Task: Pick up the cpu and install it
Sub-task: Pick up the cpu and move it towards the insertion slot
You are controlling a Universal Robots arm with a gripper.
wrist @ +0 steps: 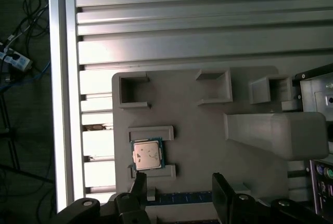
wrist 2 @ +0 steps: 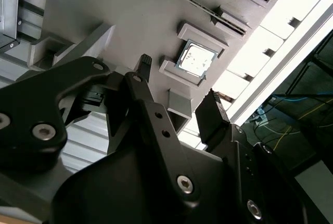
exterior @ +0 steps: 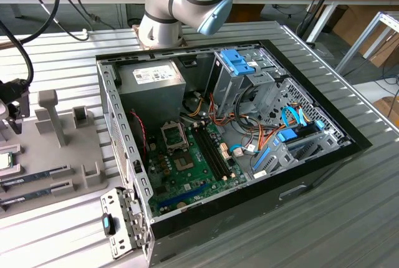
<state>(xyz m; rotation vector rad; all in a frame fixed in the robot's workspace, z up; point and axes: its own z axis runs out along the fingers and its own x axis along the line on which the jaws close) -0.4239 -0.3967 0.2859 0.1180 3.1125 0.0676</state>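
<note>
cpu (wrist: 148, 154): seated between two brackets of grey holder tray (wrist: 197, 130), exterior view's left | fingers (wrist: 138, 185): open, empty, just above it | handling: you have a light, stiff, fragile chip; grip opposite edges.

An open computer case (exterior: 111, 118) lies on a slatted table (exterior: 324, 230). Inside it, a grey power-supply box (exterior: 153, 81) and green motherboard (exterior: 187, 162); beside it, at the exterior view's left, a grey holder plate (exterior: 59, 156).
</note>
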